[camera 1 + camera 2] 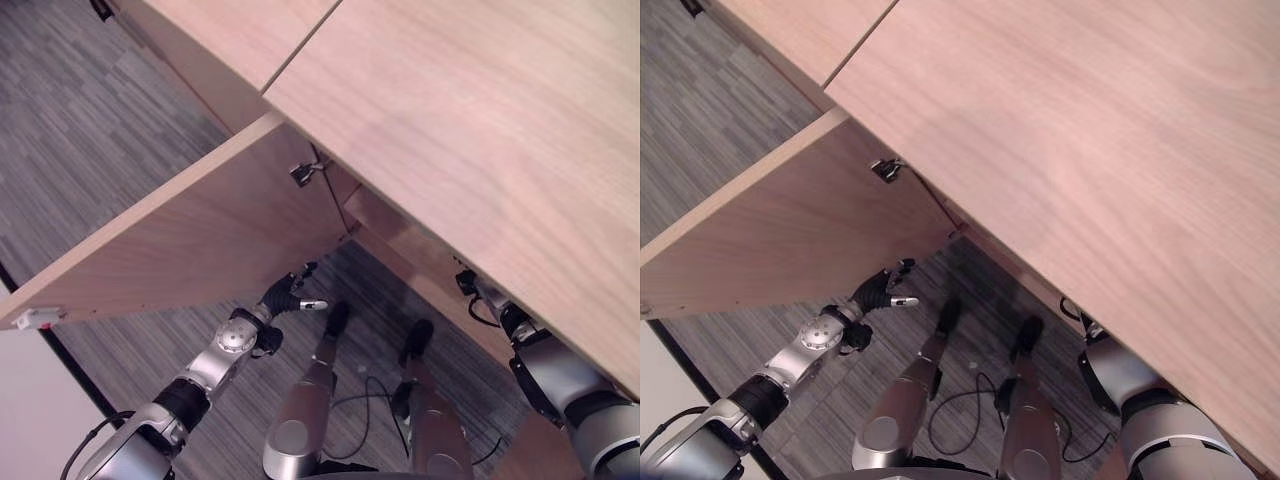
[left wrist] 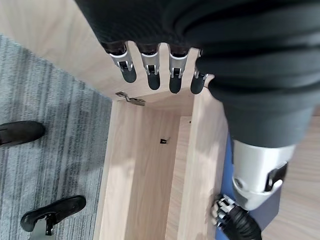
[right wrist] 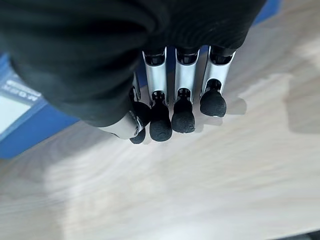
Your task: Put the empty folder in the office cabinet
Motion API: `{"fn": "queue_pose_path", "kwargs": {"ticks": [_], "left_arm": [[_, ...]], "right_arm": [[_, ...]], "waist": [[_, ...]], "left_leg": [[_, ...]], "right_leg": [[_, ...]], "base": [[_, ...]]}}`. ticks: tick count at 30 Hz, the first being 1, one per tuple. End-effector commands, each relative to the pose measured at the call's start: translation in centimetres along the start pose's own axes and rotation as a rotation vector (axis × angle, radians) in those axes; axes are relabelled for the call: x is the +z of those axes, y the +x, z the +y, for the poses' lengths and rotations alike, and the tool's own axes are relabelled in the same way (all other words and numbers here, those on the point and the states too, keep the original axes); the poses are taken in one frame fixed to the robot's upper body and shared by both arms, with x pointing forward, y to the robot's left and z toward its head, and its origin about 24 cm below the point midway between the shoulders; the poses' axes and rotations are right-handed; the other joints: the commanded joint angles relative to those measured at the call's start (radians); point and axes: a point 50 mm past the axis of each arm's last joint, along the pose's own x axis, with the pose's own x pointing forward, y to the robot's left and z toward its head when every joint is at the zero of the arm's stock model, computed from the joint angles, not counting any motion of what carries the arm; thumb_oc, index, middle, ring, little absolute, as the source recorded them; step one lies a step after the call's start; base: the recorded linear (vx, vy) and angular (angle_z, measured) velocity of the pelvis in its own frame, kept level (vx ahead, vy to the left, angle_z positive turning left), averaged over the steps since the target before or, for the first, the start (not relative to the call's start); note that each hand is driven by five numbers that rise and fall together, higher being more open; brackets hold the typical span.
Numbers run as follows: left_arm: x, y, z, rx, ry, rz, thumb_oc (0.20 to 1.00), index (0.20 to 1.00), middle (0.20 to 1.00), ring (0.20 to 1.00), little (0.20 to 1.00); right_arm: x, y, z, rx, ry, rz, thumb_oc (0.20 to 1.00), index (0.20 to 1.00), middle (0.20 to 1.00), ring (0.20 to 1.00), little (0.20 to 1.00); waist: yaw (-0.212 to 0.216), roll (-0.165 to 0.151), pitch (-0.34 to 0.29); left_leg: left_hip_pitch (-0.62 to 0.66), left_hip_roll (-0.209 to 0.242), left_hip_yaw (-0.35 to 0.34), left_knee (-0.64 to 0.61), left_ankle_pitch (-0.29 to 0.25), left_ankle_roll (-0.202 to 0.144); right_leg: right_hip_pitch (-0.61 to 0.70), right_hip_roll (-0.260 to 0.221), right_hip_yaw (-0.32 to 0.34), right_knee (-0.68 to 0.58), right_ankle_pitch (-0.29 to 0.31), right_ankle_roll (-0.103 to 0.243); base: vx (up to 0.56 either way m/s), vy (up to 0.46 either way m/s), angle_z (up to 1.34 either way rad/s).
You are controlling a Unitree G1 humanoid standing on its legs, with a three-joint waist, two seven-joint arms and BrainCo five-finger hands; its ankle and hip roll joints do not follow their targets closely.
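The blue folder [image 2: 274, 202] lies on a wooden surface inside the cabinet, and its blue cover [image 3: 35, 125] shows behind my right hand [image 3: 182, 100]. That hand has relaxed fingers with dark tips just above the wood, and nothing is curled in them. From the left wrist view, the right hand [image 2: 227, 220] rests at the folder's edge. My right arm [image 1: 560, 380] reaches in under the cabinet top [image 1: 480, 130]. My left hand [image 1: 285, 298] hangs open below the open cabinet door [image 1: 180, 250], its fingers [image 2: 150, 70] straight, pointing at the empty compartment [image 2: 150, 170].
The open door juts out to my left over grey carpet [image 1: 90, 120]. A metal hinge [image 1: 303, 172] sits where the door meets the cabinet. A second cabinet section [image 1: 240, 30] continues beyond. A white panel [image 1: 30, 420] stands at the lower left.
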Motion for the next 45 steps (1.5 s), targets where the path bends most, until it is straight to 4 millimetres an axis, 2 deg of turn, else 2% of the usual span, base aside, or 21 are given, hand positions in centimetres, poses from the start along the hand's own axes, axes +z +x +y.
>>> {"fn": "queue_pose_path", "kwargs": {"ticks": [1,6,12,21,23,24,26,27,28,30,33,34,35,38,40,41,42,43,45], "left_arm": [[-0.2,-0.6,-0.5,-0.057,0.03,-0.001,1.0,1.0,1.0,1.0,1.0],[-0.9,-0.9,-0.8,-0.068,0.033,0.027,1.0,1.0,1.0,1.0,1.0],[-1.7,-1.2,-1.1,-0.078,0.027,0.058,1.0,1.0,1.0,1.0,1.0],[-2.4,-1.4,-1.0,-0.064,0.026,0.087,1.0,1.0,1.0,1.0,1.0],[-3.6,-1.8,-0.7,-0.016,0.006,0.129,1.0,1.0,1.0,1.0,1.0],[-3.6,-1.9,-0.7,-0.017,0.006,0.13,1.0,1.0,1.0,1.0,1.0],[-4.5,-2.3,-0.4,0.018,-0.008,0.163,1.0,1.0,1.0,1.0,1.0],[-4.6,-2.4,-0.4,0.017,-0.008,0.165,1.0,1.0,1.0,1.0,1.0],[-5.8,-2.9,-0.2,0.061,-0.029,0.213,1.0,1.0,1.0,1.0,1.0],[-6.8,-3.5,-0.2,0.088,-0.045,0.25,1.0,1.0,1.0,1.0,1.0],[-8.6,-4.9,-0.2,0.123,-0.06,0.322,1.0,1.0,1.0,1.0,1.0],[-9.6,-5.7,-0.1,0.151,-0.084,0.366,1.0,1.0,1.0,1.0,1.0],[-9.7,-5.7,-0.1,0.15,-0.085,0.369,1.0,1.0,1.0,1.0,1.0],[-11.2,-6.9,-0.2,0.177,-0.106,0.437,1.0,1.0,1.0,1.0,1.0],[-12.1,-7.9,-0.3,0.192,-0.121,0.484,1.0,1.0,1.0,1.0,1.0],[-12.6,-8.3,-0.3,0.201,-0.125,0.507,1.0,1.0,1.0,1.0,1.0],[-12.6,-8.3,-0.3,0.201,-0.125,0.508,1.0,1.0,1.0,1.0,1.0],[-14.0,-9.6,-0.3,0.213,-0.128,0.581,1.0,1.0,1.0,1.0,1.0],[-14.7,-10.2,-0.5,0.216,-0.133,0.62,1.0,1.0,1.0,1.0,1.0]], "right_arm": [[4.1,0.1,-10.0,-0.286,-0.039,-0.109,0.2,0.2,0.2,0.2,0.2],[6.0,-0.2,-12.6,-0.354,-0.047,-0.149,0.2,0.2,0.2,0.2,0.2],[7.5,-0.6,-13.9,-0.393,-0.031,-0.188,0.2,0.2,0.2,0.2,0.2],[7.1,-0.3,-12.8,-0.372,0.015,-0.184,0.2,0.2,0.2,0.2,0.2],[6.2,-0.1,-9.6,-0.3,0.101,-0.225,0.2,0.2,0.2,0.2,0.2],[6.1,-0.1,-9.6,-0.3,0.102,-0.224,0.2,0.2,0.2,0.2,0.2],[5.4,-0.1,-7.0,-0.23,0.14,-0.254,0.2,0.2,0.2,0.2,0.2],[5.3,-0.1,-7.0,-0.229,0.14,-0.252,0.2,0.2,0.2,0.2,0.2],[4.2,-0.7,-3.8,-0.148,0.173,-0.289,0.2,0.2,0.2,0.2,0.2],[2.6,-1.6,-1.0,-0.069,0.21,-0.303,0.2,0.2,0.2,0.2,0.2],[-1.8,-4.0,3.4,0.062,0.251,-0.254,0.2,0.2,0.2,0.2,0.2],[-5.1,-5.7,5.7,0.143,0.241,-0.177,0.2,0.2,0.2,0.2,0.2],[-5.2,-5.7,5.8,0.145,0.24,-0.175,0.2,0.2,0.2,0.2,0.2],[-11.4,-9.2,9.5,0.288,0.191,0.02,0.2,0.2,0.2,0.2,0.2],[-14.1,-11.1,10.7,0.351,0.124,0.105,0.2,0.2,0.2,0.2,0.2],[-15.3,-12.0,11.2,0.378,0.104,0.151,0.511,0.511,0.511,0.511,0.511],[-15.4,-12.0,11.2,0.379,0.103,0.152,0.768,0.768,0.768,0.768,0.768],[-19.1,-14.9,12.4,0.446,0.109,0.308,1.0,1.0,1.0,1.0,1.0],[-20.7,-16.1,12.8,0.468,0.092,0.381,1.0,1.0,1.0,1.0,1.0]], "waist": [[0.034,-0.023,-0.035],[0.039,-0.029,-0.036],[0.043,-0.038,-0.042],[0.043,-0.049,-0.046],[0.032,-0.063,-0.055],[0.033,-0.063,-0.057],[0.021,-0.074,-0.064],[0.021,-0.075,-0.065],[0.007,-0.09,-0.074],[-0.007,-0.102,-0.087],[-0.04,-0.124,-0.117],[-0.06,-0.132,-0.139],[-0.06,-0.133,-0.14],[-0.094,-0.145,-0.178],[-0.107,-0.148,-0.207],[-0.116,-0.147,-0.22],[-0.116,-0.148,-0.22],[-0.139,-0.148,-0.265],[-0.152,-0.148,-0.284]], "left_leg": [[0.019,0.003,0.069,-0.02,-0.016,-0.005],[0.019,0.004,0.064,-0.023,-0.016,-0.007],[0.027,0.002,0.058,-0.024,-0.019,-0.008],[0.038,0.001,0.056,-0.024,-0.024,-0.009],[0.051,0.003,0.064,-0.025,-0.032,-0.008],[0.051,0.002,0.064,-0.025,-0.033,-0.008],[0.062,0.005,0.069,-0.025,-0.039,-0.006],[0.063,0.005,0.069,-0.025,-0.039,-0.006],[0.074,0.009,0.075,-0.025,-0.047,-0.003],[0.079,0.009,0.081,-0.026,-0.049,0.002],[0.112,0.011,0.098,-0.028,-0.067,0.012],[0.133,0.011,0.11,-0.03,-0.077,0.016],[0.134,0.011,0.11,-0.03,-0.077,0.017],[0.172,0.011,0.128,-0.033,-0.093,0.023],[0.199,0.009,0.137,-0.035,-0.102,0.027],[0.212,0.008,0.143,-0.036,-0.106,0.029],[0.213,0.008,0.144,-0.037,-0.107,0.03],[0.265,0.004,0.18,-0.039,-0.125,0.038],[0.289,-0.001,0.197,-0.039,-0.136,0.044]], "right_leg": [[0.028,-0.078,0.034,0.221,-0.218,0.085],[0.029,-0.076,0.029,0.221,-0.219,0.084],[0.042,-0.076,0.024,0.218,-0.221,0.085],[0.061,-0.075,0.019,0.21,-0.223,0.085],[0.076,-0.074,0.024,0.202,-0.22,0.086],[0.076,-0.074,0.024,0.202,-0.22,0.086],[0.086,-0.074,0.029,0.196,-0.216,0.088],[0.086,-0.074,0.029,0.195,-0.216,0.089],[0.096,-0.075,0.034,0.188,-0.212,0.092],[0.102,-0.074,0.04,0.177,-0.201,0.093],[0.131,-0.075,0.052,0.159,-0.192,0.098],[0.149,-0.076,0.06,0.146,-0.184,0.101],[0.151,-0.075,0.06,0.144,-0.183,0.101],[0.187,-0.077,0.066,0.123,-0.177,0.105],[0.21,-0.077,0.072,0.108,-0.172,0.108],[0.221,-0.078,0.079,0.101,-0.169,0.11],[0.222,-0.078,0.08,0.1,-0.169,0.11],[0.26,-0.084,0.106,0.083,-0.155,0.118],[0.273,-0.085,0.12,0.081,-0.15,0.121]], "base": [[0.01,-0.009,0.05],[0.0,-0.005,0.03],[0.0,0.0,0.0],[0.01,0.003,0.02],[0.05,0.029,0.0],[0.05,0.024,0.0],[0.04,0.019,-0.01],[0.06,0.028,-0.01],[0.07,0.017,-0.02],[0.07,0.03,-0.04],[0.09,0.055,-0.17],[0.1,0.06,-0.18],[0.11,0.055,-0.24],[0.1,0.042,-0.27],[0.11,0.059,-0.09],[0.07,0.049,-0.34],[0.16,0.134,-0.41],[0.16,0.128,-0.45],[0.13,0.116,-0.36]]}}
